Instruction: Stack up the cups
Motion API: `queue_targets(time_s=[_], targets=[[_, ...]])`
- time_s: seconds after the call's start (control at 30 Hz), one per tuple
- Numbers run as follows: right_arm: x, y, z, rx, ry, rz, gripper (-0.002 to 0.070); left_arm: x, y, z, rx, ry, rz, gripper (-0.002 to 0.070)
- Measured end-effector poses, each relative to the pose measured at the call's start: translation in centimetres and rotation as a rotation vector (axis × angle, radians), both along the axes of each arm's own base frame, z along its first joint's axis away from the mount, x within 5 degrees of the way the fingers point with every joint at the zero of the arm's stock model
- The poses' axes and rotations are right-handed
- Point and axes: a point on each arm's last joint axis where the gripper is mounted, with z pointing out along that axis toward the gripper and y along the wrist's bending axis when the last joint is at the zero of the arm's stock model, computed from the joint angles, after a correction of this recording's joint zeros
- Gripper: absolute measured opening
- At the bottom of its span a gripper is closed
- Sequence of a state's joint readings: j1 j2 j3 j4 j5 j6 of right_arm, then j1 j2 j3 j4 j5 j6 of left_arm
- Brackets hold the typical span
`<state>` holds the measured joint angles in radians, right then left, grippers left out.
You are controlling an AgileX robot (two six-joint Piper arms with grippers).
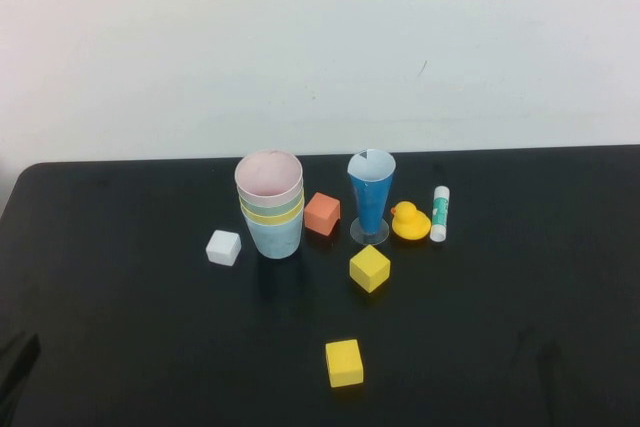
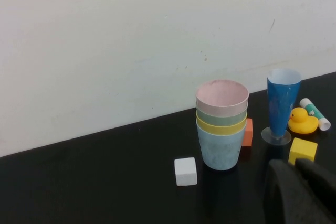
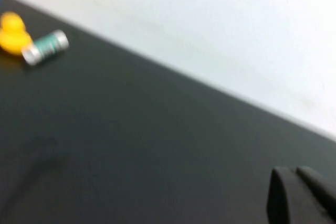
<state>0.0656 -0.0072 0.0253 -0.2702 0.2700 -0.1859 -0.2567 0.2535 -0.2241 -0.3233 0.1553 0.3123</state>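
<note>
The cups stand nested in one upright stack (image 1: pixel 270 209) at the middle of the black table (image 1: pixel 120 327). The light blue cup (image 1: pixel 275 238) is at the bottom, then the yellow and pale green rims, with the pink cup (image 1: pixel 268 176) on top. The left wrist view shows the same stack (image 2: pixel 221 129). My left gripper (image 2: pixel 295 165) is shut and holds nothing, pulled back on the near side of the stack, apart from it. My right gripper (image 3: pixel 293 172) is shut and empty over bare table, far from the cups; the right wrist view shows no cup.
A tall dark-blue cone glass (image 1: pixel 371 197) stands right of the stack, with an orange cube (image 1: pixel 322 214) between them. A rubber duck (image 1: pixel 409 221) and a glue stick (image 1: pixel 440 213) lie further right. Nearby lie a white cube (image 1: pixel 223 248) and two yellow cubes (image 1: pixel 369 268) (image 1: pixel 344 363).
</note>
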Motion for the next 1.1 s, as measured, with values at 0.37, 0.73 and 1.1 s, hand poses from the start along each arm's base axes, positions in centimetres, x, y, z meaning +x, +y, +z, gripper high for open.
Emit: queue_targets(time_s=[0.37, 0.73, 1.1], targets=[[-0.19, -0.25, -0.54, -0.002, 0.053, -0.036, -0.0001, 0.00, 0.00, -0.02, 0.002, 0.000, 0.000, -0.0001], [-0.20, 0.14, -0.63, 0.156, 0.060, -0.038, -0.0001, 0.00, 0.00, -0.02, 0.002, 0.000, 0.000, -0.0001], [-0.21, 0.14, -0.64, 0.255, 0.059, -0.075, -0.0001, 0.00, 0.00, -0.02, 0.002, 0.000, 0.000, -0.0001]])
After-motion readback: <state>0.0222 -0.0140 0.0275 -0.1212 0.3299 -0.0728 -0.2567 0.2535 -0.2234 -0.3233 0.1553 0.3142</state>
